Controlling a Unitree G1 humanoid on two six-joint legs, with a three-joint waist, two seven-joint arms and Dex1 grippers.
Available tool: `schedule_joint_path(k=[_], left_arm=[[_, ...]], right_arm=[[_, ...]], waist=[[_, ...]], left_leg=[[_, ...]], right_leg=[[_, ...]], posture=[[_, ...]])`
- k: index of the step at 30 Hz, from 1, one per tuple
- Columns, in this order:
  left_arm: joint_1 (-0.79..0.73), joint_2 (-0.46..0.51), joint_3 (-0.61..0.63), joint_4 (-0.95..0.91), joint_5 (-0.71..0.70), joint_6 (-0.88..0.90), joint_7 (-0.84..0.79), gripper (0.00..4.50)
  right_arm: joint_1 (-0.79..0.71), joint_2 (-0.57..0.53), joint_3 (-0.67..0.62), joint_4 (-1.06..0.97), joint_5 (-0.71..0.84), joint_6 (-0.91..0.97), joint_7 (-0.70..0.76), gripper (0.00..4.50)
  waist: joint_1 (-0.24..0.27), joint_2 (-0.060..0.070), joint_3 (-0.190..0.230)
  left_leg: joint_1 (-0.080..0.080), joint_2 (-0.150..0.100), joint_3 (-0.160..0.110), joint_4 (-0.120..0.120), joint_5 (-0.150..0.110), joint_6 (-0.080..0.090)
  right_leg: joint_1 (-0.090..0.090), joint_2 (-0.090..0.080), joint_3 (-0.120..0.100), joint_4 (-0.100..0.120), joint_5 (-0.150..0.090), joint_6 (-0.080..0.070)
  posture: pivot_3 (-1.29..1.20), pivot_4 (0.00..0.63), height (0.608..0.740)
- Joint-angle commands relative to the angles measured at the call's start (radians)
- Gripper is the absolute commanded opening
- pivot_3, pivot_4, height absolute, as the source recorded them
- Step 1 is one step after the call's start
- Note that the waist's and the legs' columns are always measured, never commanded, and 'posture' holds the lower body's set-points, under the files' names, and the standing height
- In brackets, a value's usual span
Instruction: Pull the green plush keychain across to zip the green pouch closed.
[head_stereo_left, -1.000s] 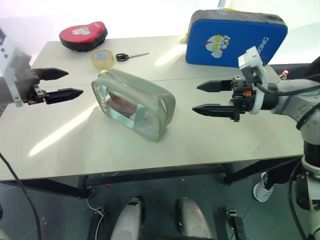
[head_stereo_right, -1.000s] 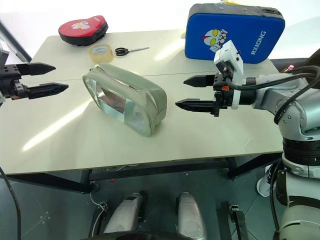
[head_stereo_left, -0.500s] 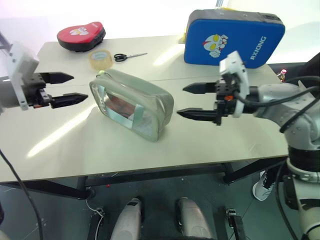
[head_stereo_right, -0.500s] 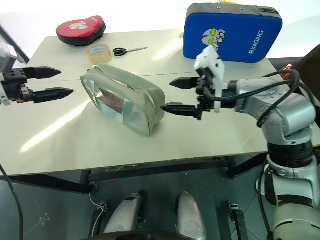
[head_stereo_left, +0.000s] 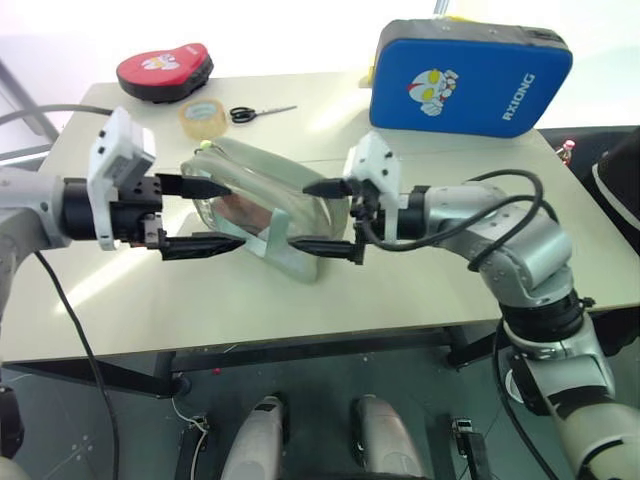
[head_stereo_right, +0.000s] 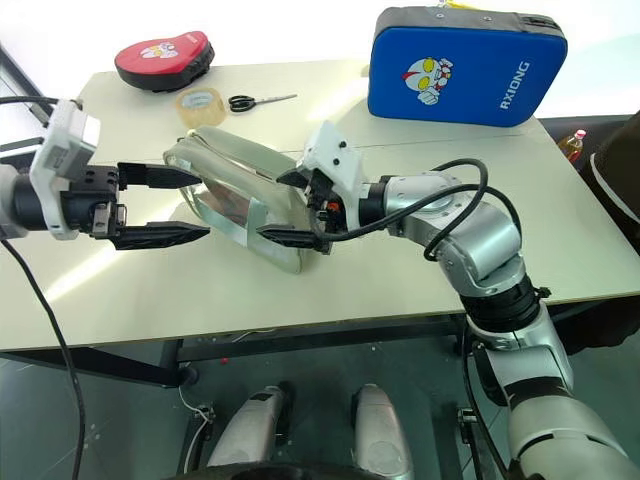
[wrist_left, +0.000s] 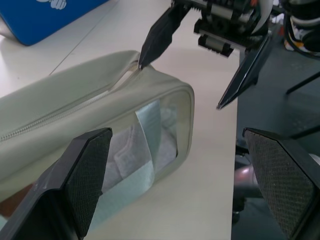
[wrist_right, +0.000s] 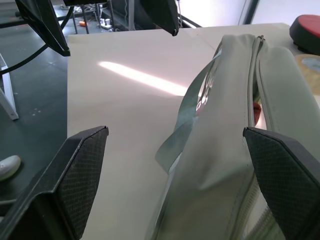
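Tiny lime-green plush keychain (head_stereo_left: 207, 145) at the far left end of the zip, on the top rear corner of the green pouch (head_stereo_left: 268, 205), just in front of the tape roll (head_stereo_left: 203, 116). Pouch lying mid-table (head_stereo_left: 420, 270), clear window toward the robot. Flanked end to end: left gripper (head_stereo_left: 237, 214) at the window's left side, fingers wide apart, holding nothing; right gripper (head_stereo_left: 298, 215) at the right end, likewise spread and empty, upper tip at or just above the zip seam. Judged as the approach, nothing gripped yet. For a clean pull: pinch the right end of the pouch firmly first, low enough to leave the zip track free; then raise the left fingers to the keychain, close on the fuzz itself, and draw straight along the seam. Further off, scissors (head_stereo_left: 262, 112) and blue pad (head_stereo_left: 470, 75), well apart
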Motion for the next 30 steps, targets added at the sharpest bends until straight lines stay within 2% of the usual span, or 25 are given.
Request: schedule_joint_path(k=[1, 4, 11, 16, 22, 29, 30], left_arm=[[-0.002, 0.049, 0.054, -0.041, -0.035, 0.012, -0.015, 4.46], [0.013, 0.076, 0.073, -0.044, -0.046, 0.014, -0.016, 4.5], [0.018, 0.101, 0.085, -0.003, -0.026, -0.009, -0.003, 4.5], [0.041, 0.1, 0.085, -0.005, -0.016, -0.028, 0.002, 4.5], [0.033, 0.089, 0.075, 0.005, -0.01, -0.041, 0.009, 4.5], [0.045, 0.089, 0.08, 0.006, -0.008, -0.047, 0.018, 4.5], [0.047, 0.086, 0.081, 0.005, -0.008, -0.047, 0.022, 4.5]], right_arm=[[-0.002, 0.012, 0.055, 0.05, -0.088, -0.099, 0.023, 4.5], [0.0, 0.013, 0.078, 0.104, -0.139, -0.161, 0.048, 3.64], [-0.098, -0.049, 0.053, 0.353, -0.271, -0.41, 0.178, 0.06], [-0.201, -0.091, 0.022, 0.552, -0.32, -0.723, 0.336, 0.02], [-0.238, -0.041, 0.009, 0.792, -0.307, -0.824, 0.494, 0.02], [-0.308, 0.001, -0.027, 1.07, -0.373, -0.95, 0.513, 0.02], [-0.319, 0.004, -0.034, 1.094, -0.378, -0.96, 0.507, 0.4]], waist=[[-0.001, 0.0, 0.0], [-0.002, 0.0, 0.0], [0.001, 0.0, 0.0], [-0.001, 0.0, 0.0], [-0.003, 0.0, 0.0], [-0.007, 0.0, 0.001], [-0.007, 0.0, 0.001]], left_leg=[[0.0, 0.0, 0.0, 0.0, 0.0, 0.0], [0.0, 0.0, 0.0, 0.0, 0.0, 0.0], [0.001, 0.0, 0.0, 0.0, 0.0, 0.0], [0.001, 0.0, 0.0, 0.0, 0.0, 0.0], [0.001, 0.001, 0.0, 0.0, 0.0, 0.0], [0.001, 0.001, 0.0, 0.0, 0.0, 0.0], [0.001, 0.001, 0.0, 0.0, 0.0, 0.0]], right_leg=[[0.0, 0.0, 0.0, 0.0, 0.0, 0.0], [0.0, 0.001, 0.0, 0.0, 0.0, 0.0], [0.001, 0.002, 0.0, 0.0, 0.0, 0.0], [0.0, 0.002, 0.0, 0.0, 0.0, 0.0], [0.0, 0.004, 0.001, 0.0, 0.0, 0.0], [0.0, 0.004, 0.001, 0.0, 0.0, -0.001], [0.001, 0.004, 0.001, 0.0, 0.0, -0.001]], posture=[[0.0, 0.15, 0.74], [0.0, 0.15, 0.74], [0.0, 0.15, 0.74], [0.0, 0.15, 0.74], [0.0, 0.15, 0.74], [0.0, 0.15, 0.74], [0.0, 0.15, 0.74]])
